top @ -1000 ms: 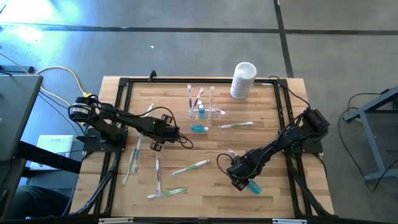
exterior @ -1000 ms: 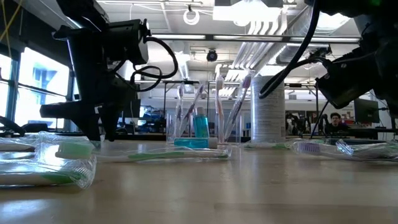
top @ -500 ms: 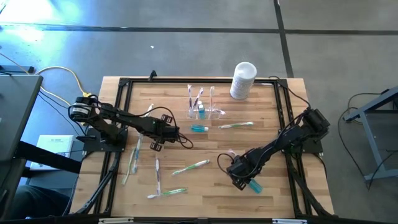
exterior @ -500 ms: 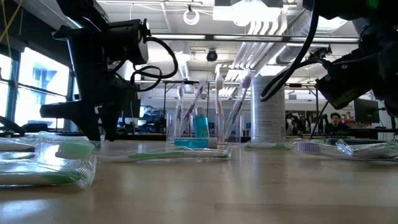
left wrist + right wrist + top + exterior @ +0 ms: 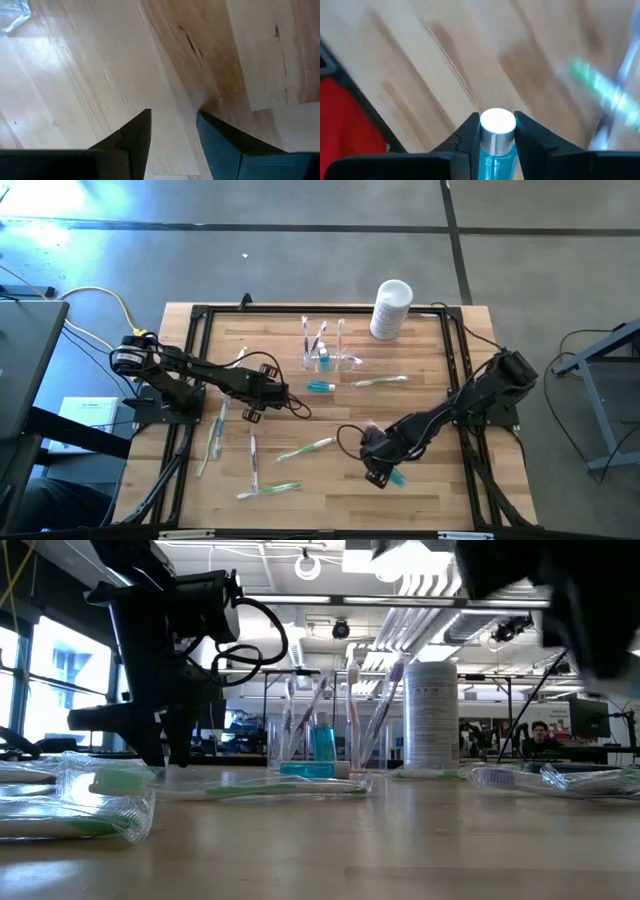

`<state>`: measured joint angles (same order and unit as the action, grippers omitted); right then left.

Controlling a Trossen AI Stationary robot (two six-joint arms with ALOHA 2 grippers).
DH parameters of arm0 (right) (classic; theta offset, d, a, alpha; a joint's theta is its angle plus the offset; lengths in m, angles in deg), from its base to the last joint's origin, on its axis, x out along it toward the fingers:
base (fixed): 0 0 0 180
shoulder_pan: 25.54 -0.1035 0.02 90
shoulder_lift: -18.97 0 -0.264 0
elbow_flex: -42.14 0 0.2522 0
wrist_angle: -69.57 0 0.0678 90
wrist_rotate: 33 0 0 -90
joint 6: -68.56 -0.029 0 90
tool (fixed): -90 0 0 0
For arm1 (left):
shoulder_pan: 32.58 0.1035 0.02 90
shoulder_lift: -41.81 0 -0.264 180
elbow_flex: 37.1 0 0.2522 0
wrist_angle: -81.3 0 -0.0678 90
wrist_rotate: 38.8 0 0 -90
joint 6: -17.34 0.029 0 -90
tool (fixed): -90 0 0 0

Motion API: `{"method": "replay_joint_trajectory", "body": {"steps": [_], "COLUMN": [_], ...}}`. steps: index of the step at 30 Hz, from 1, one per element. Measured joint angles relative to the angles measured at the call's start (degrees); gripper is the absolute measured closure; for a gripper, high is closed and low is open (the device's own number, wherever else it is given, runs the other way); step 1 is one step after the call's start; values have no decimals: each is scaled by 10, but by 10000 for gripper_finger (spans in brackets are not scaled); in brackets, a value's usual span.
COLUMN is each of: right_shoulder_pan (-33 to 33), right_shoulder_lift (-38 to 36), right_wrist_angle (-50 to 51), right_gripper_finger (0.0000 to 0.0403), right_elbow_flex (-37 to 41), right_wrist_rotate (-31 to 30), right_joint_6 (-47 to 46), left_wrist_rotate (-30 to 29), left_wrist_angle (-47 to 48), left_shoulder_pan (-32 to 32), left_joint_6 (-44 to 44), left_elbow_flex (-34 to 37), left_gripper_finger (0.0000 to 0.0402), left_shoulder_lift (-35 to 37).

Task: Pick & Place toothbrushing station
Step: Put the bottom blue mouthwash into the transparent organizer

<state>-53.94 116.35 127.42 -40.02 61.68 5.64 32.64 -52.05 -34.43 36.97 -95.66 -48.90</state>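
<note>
- The toothbrushing station (image 5: 325, 348), a clear plastic holder with upright compartments, stands near the table's far edge, at about 12 o'clock from the table's middle. In the low view (image 5: 325, 735) it holds several upright toothbrushes and a small blue bottle.
- A white cylindrical container (image 5: 391, 309) stands upright at about 2 o'clock from the station, apart from it.
- A second small blue bottle (image 5: 320, 387) lies on the wood just at 6 o'clock from the station, and a wrapped green toothbrush (image 5: 380, 381) lies at about 4 o'clock from it.
- The right gripper (image 5: 385, 467) is over the near right part of the table, at about 5 o'clock from the station and well apart from it. Its fingers (image 5: 470, 134) are clamped on a blue travel bottle (image 5: 496, 135) with a silver cap, one finger on each side of the cap.
- The left gripper (image 5: 172, 125) is at about 8 o'clock from the station, low over bare wood. Its fingers (image 5: 137, 132) stand parted with nothing between them.
- More wrapped toothbrushes lie scattered: one (image 5: 307, 448) between the two grippers, and others (image 5: 268, 491) near the table's (image 5: 330, 510) front edge at about 7 o'clock from the station.
</note>
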Motion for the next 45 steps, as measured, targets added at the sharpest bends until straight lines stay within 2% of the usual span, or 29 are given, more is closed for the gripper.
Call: {"method": "replay_joint_trajectory", "body": {"steps": [2, 5, 9, 20, 27, 37, 40, 45], "right_shoulder_pan": [0, 0, 4, 80, 147, 251, 301, 386], "right_shoulder_lift": [0, 0, 0, 0, 0, -22, -24, -24], "right_wrist_angle": [0, 1, -15, -91, -162, -224, -241, -278], "right_gripper_finger": [319, 319, 318, 318, 318, 318, 318, 318], "right_elbow_flex": [-30, -66, -84, -84, -84, -85, -85, -85], "right_wrist_rotate": [-58, -177, -300, -432, -378, -251, -197, -59], "right_joint_6": [54, 150, 267, 483, 605, 717, 724, 724], "left_wrist_rotate": [0, 0, 0, 0, 5, 23, 25, 31], "left_wrist_angle": [-3, -4, -5, -9, 3, 20, 22, 25], "left_shoulder_pan": [0, 0, 0, 0, 0, 0, 0, 0], "left_joint_6": [9, 17, 18, 42, 5, -53, -72, -103], "left_elbow_flex": [0, 0, 0, 0, -1, -1, -1, -1], "left_gripper_finger": [240, 240, 240, 240, 240, 240, 240, 240], "left_shoulder_lift": [0, 0, 0, 0, 0, 0, 0, 0]}}
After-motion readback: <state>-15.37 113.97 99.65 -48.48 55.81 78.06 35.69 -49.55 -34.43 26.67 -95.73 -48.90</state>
